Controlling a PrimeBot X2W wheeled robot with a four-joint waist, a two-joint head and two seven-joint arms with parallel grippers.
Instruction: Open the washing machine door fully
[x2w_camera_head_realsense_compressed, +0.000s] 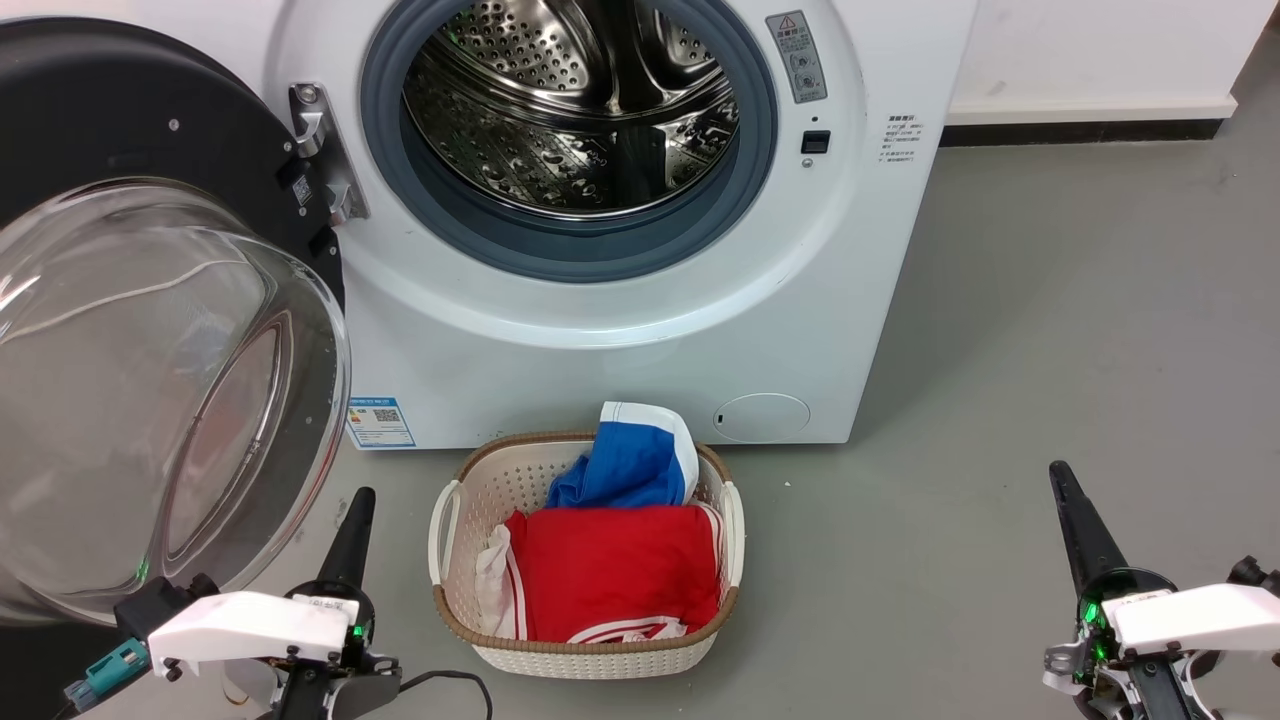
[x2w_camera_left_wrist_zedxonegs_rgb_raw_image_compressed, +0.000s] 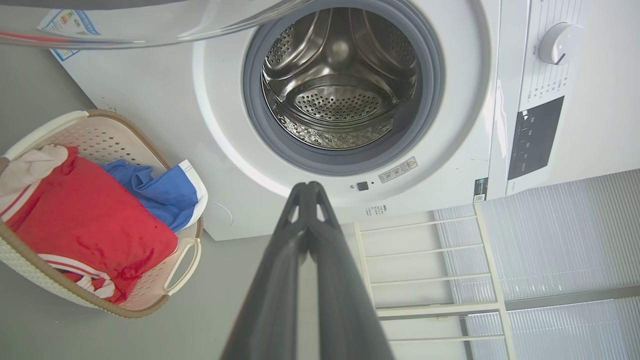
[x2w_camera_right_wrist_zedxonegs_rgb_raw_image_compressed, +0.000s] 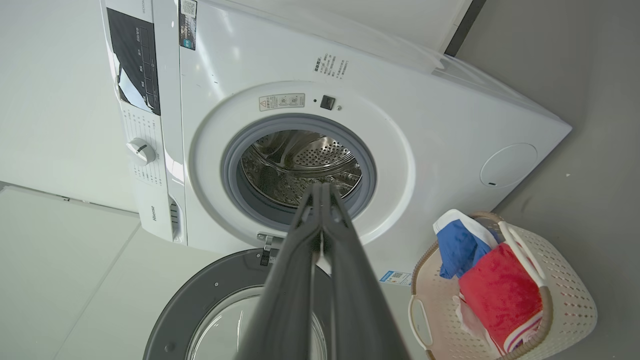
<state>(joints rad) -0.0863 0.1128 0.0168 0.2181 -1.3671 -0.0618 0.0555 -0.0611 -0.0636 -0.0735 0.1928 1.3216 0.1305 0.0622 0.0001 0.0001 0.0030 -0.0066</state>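
Black-rimmed door (x2w_camera_head_realsense_compressed: 150, 350) is hanging wide open at the left of the washer (x2w_camera_head_realsense_compressed: 620, 330) in the head view. The left gripper (x2w_camera_head_realsense_compressed: 360, 497) is sitting just beside its glass, the right gripper (x2w_camera_head_realsense_compressed: 1058, 470) well apart.

Left wrist view: fingers (x2w_camera_left_wrist_zedxonegs_rgb_raw_image_compressed: 280, 280) are pressing together, gripping nothing. The door (x2w_camera_left_wrist_zedxonegs_rgb_raw_image_compressed: 150, 20) is crossing the top edge.

Right wrist view: fingers (x2w_camera_right_wrist_zedxonegs_rgb_raw_image_compressed: 290, 290) are pressing together, empty. The door (x2w_camera_right_wrist_zedxonegs_rgb_raw_image_compressed: 200, 295) is lying beyond them.
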